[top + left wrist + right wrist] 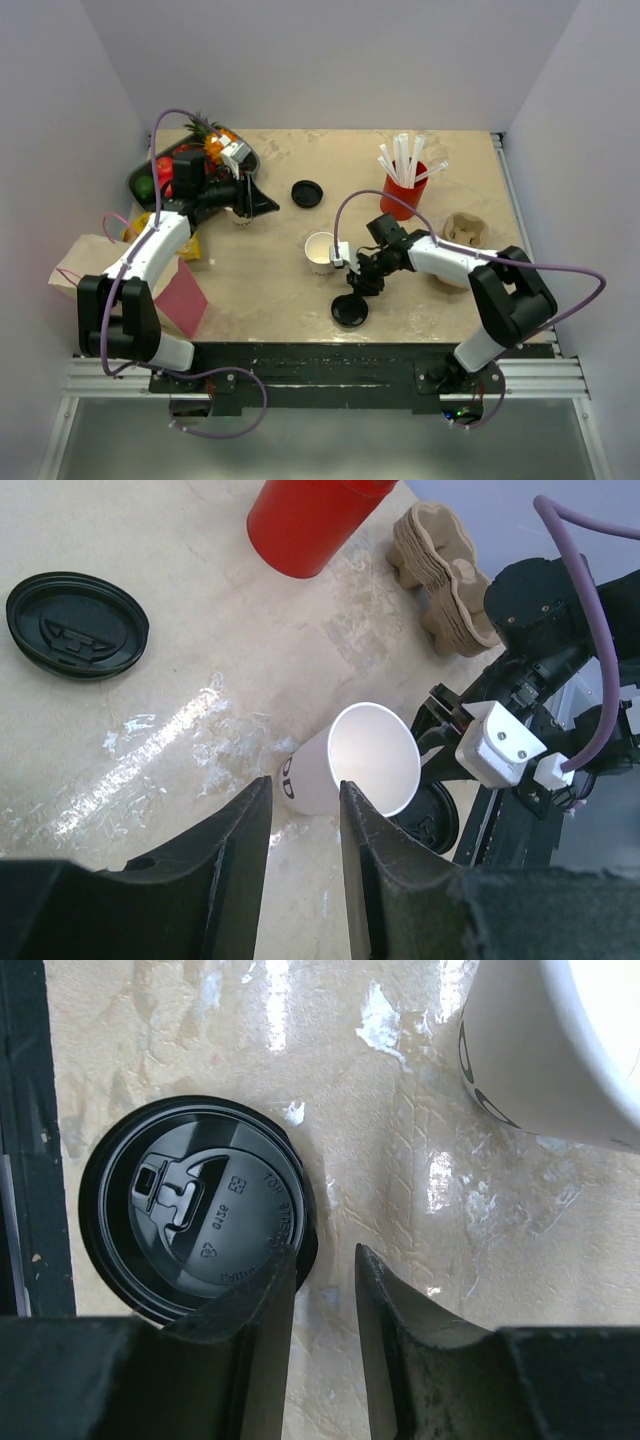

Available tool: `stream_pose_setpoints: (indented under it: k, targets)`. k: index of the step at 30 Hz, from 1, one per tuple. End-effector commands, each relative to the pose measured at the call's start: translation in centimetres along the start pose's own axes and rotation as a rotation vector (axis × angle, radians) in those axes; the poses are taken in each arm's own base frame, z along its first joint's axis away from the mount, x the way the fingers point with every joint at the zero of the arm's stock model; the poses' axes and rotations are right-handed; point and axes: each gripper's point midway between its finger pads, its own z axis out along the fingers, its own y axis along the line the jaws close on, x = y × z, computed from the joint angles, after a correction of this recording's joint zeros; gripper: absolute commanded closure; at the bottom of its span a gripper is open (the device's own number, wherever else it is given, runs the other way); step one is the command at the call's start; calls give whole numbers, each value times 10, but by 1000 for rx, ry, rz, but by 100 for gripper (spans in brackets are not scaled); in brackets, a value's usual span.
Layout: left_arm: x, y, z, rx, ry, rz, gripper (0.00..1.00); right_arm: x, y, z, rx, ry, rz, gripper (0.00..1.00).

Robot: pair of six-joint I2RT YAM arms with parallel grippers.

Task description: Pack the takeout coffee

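Pointing down at the table [262, 285], the right gripper [325, 1280] keeps its jaws narrowly apart with nothing between them. One fingertip [275, 1270] overlaps the 4 o'clock edge of a round black plastic lid [190, 1222], though I cannot tell whether it touches. This lid lies flat with its sip tab up, close to the table's near edge. The white paper cup [545, 1050] stands upright and uncapped at 1 o'clock from the jaws in the wrist view. From above it is mid-table, with that lid at about 5 o'clock from it and apart from it. The left gripper [303, 795] is also only slightly parted and empty, and it aims across the table at the cup from the cup's 10 o'clock side, well short of it. A second black lid [76, 626] lies flat at the cup's 12 o'clock. A red cup of white straws [403, 186] stands at its 2 o'clock, and a stack of brown cardboard cup carriers [445, 580] sits at its 3 o'clock beside the right arm. Behind the left arm, at the table's 10 o'clock corner, is a black bowl of fruit [137, 180]. A brown paper bag [85, 262] with a pink side lies at the left edge.
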Motion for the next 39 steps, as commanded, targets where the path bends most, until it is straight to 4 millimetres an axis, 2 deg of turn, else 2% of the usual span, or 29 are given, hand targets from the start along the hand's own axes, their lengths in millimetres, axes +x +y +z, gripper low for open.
stream_pose_setpoints:
  k: [1,5,8,10,15,18,22,25,28,30,32,33,34,36,39]
  targets:
    - [-19,1,-1,-3,-39,27,62,2,-5,5,17,3,29,67]
    - [-20,1,-1,-3,-41,31,62,8,-4,9,-3,29,49,71]
    - [-21,1,-1,-4,-41,32,62,7,-3,8,-10,28,56,78]
    - [-20,1,-1,-3,-40,34,62,3,-2,3,-2,25,68,83]
    - [-23,-3,-2,11,-51,39,62,-17,-4,-21,42,15,45,86]
    - [-25,-7,-2,26,-61,43,62,-32,-6,-40,89,9,33,88]
    - [-30,-8,-3,26,-73,59,62,-74,-23,-77,209,-60,-32,94]
    - [-33,-10,-3,30,-84,65,62,-102,-33,-98,262,-102,-65,98]
    - [-31,-10,-3,32,-82,63,62,-106,-33,-99,233,-89,-56,94]
    - [-28,-10,-4,32,-79,65,62,-95,-26,-93,189,-53,-30,85]
    - [-24,-8,-4,17,-74,61,61,-70,-16,-83,169,-1,-6,80]
    - [-24,-8,-5,10,-73,63,62,-64,-13,-81,167,8,-7,78]
    - [-24,-7,-6,4,-74,69,62,-48,-6,-74,149,37,21,74]
    - [-23,-7,-6,-5,-70,66,62,-33,1,-65,117,74,88,69]
    - [-22,-6,-7,-13,-65,68,62,-25,4,-56,119,75,204,60]
